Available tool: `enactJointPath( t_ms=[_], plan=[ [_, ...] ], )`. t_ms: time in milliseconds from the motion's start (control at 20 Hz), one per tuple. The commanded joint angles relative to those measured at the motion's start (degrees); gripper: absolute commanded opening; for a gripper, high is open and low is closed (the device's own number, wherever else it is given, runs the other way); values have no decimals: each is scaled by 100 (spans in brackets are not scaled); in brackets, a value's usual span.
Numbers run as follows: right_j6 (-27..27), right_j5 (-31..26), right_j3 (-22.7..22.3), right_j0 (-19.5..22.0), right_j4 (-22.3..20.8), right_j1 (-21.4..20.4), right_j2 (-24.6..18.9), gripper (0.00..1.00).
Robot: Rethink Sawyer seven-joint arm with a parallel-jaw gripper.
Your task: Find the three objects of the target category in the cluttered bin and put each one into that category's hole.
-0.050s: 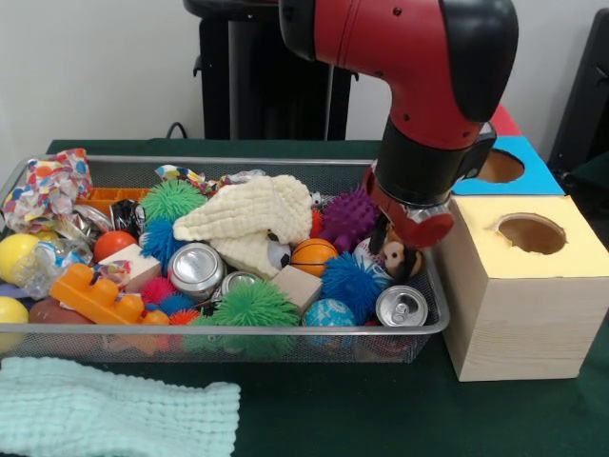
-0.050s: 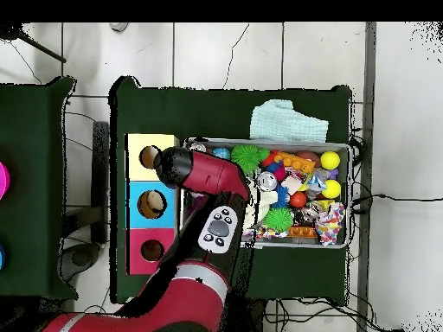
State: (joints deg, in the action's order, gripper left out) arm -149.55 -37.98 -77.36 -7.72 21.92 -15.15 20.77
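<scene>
A wire mesh bin [image 1: 228, 330] is packed with toys. Three silver cans lie in it: one at the middle [image 1: 195, 269], a second just beside it [image 1: 236, 282], and a third at the front right corner [image 1: 401, 307]. Among the clutter are green [image 1: 255, 305], blue [image 1: 350, 284] and purple [image 1: 349, 217] spiky balls, a small basketball [image 1: 312, 255] and a white cloth [image 1: 249, 224]. My gripper [image 1: 404, 243] hangs low over the bin's right end, just above a small toy figure [image 1: 402, 259]. Its tips show on either side of the figure. In the overhead view the arm [image 2: 177, 166] covers that end of the bin [image 2: 342, 145].
A wooden box stands right of the bin, with a round hole in its yellow top [image 1: 530, 233], a blue section [image 1: 501, 167] and a red one [image 1: 504, 119] behind. A mint cloth [image 1: 114, 409] lies on the green table in front. An orange brick [image 1: 95, 295] and yellow balls [image 1: 17, 255] fill the bin's left.
</scene>
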Motion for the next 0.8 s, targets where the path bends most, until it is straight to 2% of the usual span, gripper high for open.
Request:
enactJointPath(
  t_ms=[50,400,550,800],
  plan=[
    [-1047,30,-401,160,314,393,-622,100],
    [-960,52,-542,230,439,386,-764,100],
    [-863,38,-696,368,604,364,-990,100],
    [-1143,97,-803,172,794,322,-919,100]
  ],
)
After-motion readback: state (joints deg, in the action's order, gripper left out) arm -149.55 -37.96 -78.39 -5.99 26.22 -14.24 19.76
